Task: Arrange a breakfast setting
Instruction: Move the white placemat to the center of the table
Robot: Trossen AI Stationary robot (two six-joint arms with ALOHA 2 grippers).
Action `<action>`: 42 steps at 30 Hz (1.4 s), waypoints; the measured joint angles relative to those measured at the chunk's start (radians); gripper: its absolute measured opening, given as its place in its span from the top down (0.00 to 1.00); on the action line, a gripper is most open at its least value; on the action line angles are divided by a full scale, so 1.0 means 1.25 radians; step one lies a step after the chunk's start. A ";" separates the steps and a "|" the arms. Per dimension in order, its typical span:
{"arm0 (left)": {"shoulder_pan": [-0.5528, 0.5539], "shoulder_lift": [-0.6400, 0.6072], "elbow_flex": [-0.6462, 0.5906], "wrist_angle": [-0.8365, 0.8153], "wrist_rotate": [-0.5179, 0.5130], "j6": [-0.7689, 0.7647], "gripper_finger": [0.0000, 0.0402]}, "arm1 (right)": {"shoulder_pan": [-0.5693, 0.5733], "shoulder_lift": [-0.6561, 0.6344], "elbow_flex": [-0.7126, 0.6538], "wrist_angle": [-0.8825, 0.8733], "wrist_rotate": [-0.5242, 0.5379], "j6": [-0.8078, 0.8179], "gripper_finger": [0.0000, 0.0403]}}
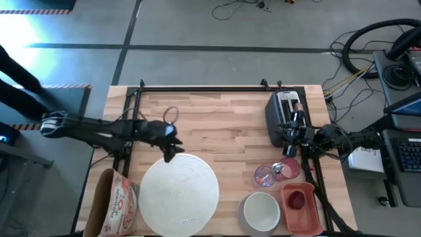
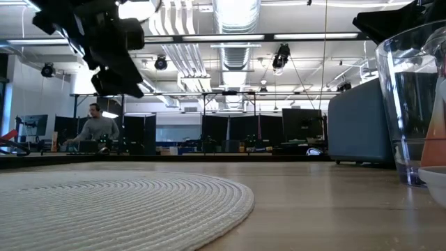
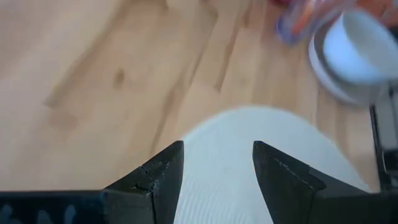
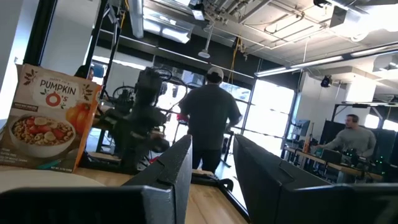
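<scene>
Hovering open, empty: left gripper (image 1: pixel 170 149) above far edge of round white placemat (image 1: pixel 179 195).

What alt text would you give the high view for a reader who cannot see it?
Seen from above, a wooden table holds a round white woven mat, with the left claw open and empty over its far edge. The right claw, empty, is by a toaster, above a clear glass, pink cup and white bowl.

Cereal box (image 1: pixel 117 201) left of placemat (image 1: pixel 179 195), bowl (image 1: pixel 262 210) right
</scene>
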 joint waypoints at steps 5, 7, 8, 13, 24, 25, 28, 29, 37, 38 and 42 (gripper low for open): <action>-0.026 0.110 0.022 -0.026 0.009 -0.025 0.56 | 0.000 0.000 0.000 0.000 0.000 0.000 0.73; -0.042 0.147 0.030 -0.025 0.002 -0.040 0.56 | 0.000 0.000 0.000 0.000 0.000 0.000 0.73; -0.051 0.166 0.035 -0.026 0.002 -0.044 0.56 | 0.000 0.000 0.000 0.000 0.000 0.000 0.73; -0.117 0.254 0.082 -0.088 0.000 -0.047 0.56 | 0.000 0.000 0.000 0.000 0.000 0.000 0.73; -0.280 0.400 0.163 -0.165 -0.046 -0.035 0.56 | 0.000 0.000 0.000 0.000 0.000 0.000 0.73; -0.290 0.411 0.170 -0.165 -0.046 -0.038 0.56 | 0.000 0.000 0.000 0.000 0.000 0.000 0.73; -0.312 0.445 0.185 -0.168 -0.047 -0.048 0.56 | 0.000 0.000 0.000 0.000 0.000 0.000 0.73; -0.318 0.455 0.190 -0.168 -0.047 -0.052 0.56 | 0.000 0.000 0.000 0.000 0.000 0.000 0.73; -0.333 0.524 0.219 -0.162 -0.086 -0.062 0.56 | 0.000 0.000 0.000 0.000 0.000 0.000 0.73; -0.332 0.530 0.223 -0.162 -0.100 -0.059 0.56 | 0.000 0.000 0.000 0.000 0.000 0.000 0.73; -0.318 0.557 0.251 -0.162 -0.155 -0.030 0.56 | 0.000 0.000 0.000 0.000 0.000 0.000 0.73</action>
